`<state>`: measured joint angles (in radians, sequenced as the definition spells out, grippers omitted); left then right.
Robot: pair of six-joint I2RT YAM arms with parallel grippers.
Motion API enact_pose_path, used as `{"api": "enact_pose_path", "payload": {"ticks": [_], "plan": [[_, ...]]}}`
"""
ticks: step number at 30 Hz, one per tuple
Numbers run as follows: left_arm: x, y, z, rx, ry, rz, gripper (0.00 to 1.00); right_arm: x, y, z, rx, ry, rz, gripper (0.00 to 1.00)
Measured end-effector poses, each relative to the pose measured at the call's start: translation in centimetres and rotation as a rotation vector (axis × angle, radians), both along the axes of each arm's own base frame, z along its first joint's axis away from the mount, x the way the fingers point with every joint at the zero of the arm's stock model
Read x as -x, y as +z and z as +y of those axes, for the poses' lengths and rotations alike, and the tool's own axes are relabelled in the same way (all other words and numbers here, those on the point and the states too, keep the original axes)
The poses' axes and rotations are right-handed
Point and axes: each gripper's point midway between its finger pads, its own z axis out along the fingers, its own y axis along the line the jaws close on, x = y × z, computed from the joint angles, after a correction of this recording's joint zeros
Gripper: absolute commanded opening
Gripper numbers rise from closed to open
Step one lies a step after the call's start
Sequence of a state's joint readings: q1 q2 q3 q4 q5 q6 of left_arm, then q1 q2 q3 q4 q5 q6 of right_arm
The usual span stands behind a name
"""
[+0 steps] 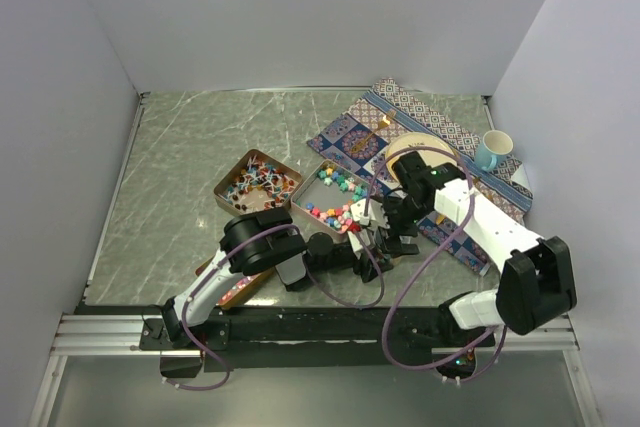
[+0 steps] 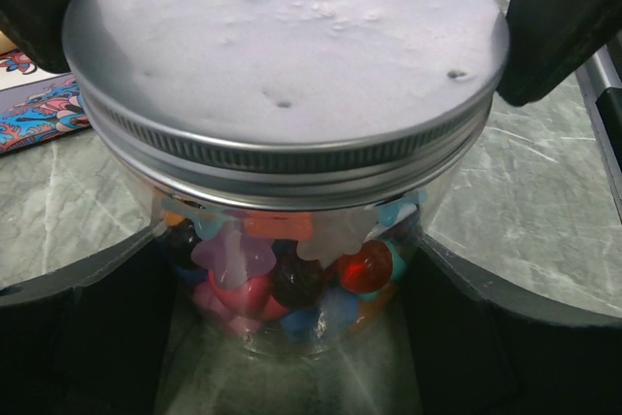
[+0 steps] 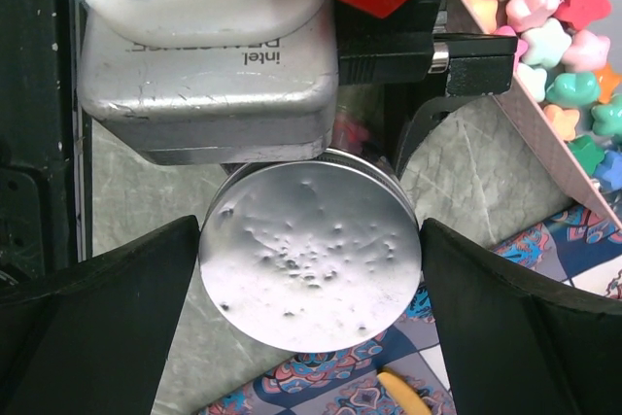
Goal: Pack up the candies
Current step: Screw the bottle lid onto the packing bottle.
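The silver camera housing (image 3: 209, 55) on the left wrist bears the word "intel", upside down in the right wrist view; the line beneath it is partly cut off. The table (image 1: 180, 177) has a grey-green marble pattern and is boxed in by plain white walls (image 1: 300, 17), with a patterned cloth (image 1: 420, 122) lying at the right rear. The left gripper (image 2: 287, 289) is spread wide, its fingers pressed to both sides of a clear jar (image 2: 194, 211) that holds mixed candies (image 2: 364, 264). The right gripper (image 3: 311, 250) is open around the jar's metal lid (image 2: 282, 55). Chunky pastel pieces (image 3: 544, 17) lie in a copper tin (image 1: 311, 184) just beside the jar.
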<state>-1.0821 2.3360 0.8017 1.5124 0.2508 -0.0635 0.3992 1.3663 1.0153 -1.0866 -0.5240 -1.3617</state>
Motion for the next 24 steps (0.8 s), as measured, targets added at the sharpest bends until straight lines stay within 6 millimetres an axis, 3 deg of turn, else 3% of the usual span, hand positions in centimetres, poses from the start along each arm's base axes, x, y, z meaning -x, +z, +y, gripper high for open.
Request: {"api": "enact_pose_path", "payload": {"ticks": [5, 15, 19, 22, 23, 24], "plan": [[0.12, 0.0, -0.08, 0.001, -0.006, 0.0, 0.46, -0.04, -0.19, -0.07, -0.01, -0.029, -0.031, 0.95], [0.14, -0.02, -0.1, 0.002, -0.008, 0.003, 0.46, -0.24, -0.27, 0.16, -0.018, -0.161, -0.002, 0.6], [0.13, -0.02, -0.09, 0.001, -0.008, 0.003, 0.46, -0.38, -0.43, 0.23, -0.019, -0.267, 0.021, 0.57], [0.13, -0.03, -0.08, 0.001, -0.008, 0.003, 0.48, -0.52, -0.54, 0.29, -0.019, -0.333, 0.022, 0.72], [0.13, -0.03, -0.08, 0.001, -0.008, 0.003, 0.51, -0.55, -0.58, 0.27, -0.015, -0.355, 0.028, 0.94], [0.13, -0.03, -0.08, 0.001, -0.008, 0.003, 0.56, -0.56, -0.59, 0.24, -0.011, -0.373, 0.033, 1.0]]}}
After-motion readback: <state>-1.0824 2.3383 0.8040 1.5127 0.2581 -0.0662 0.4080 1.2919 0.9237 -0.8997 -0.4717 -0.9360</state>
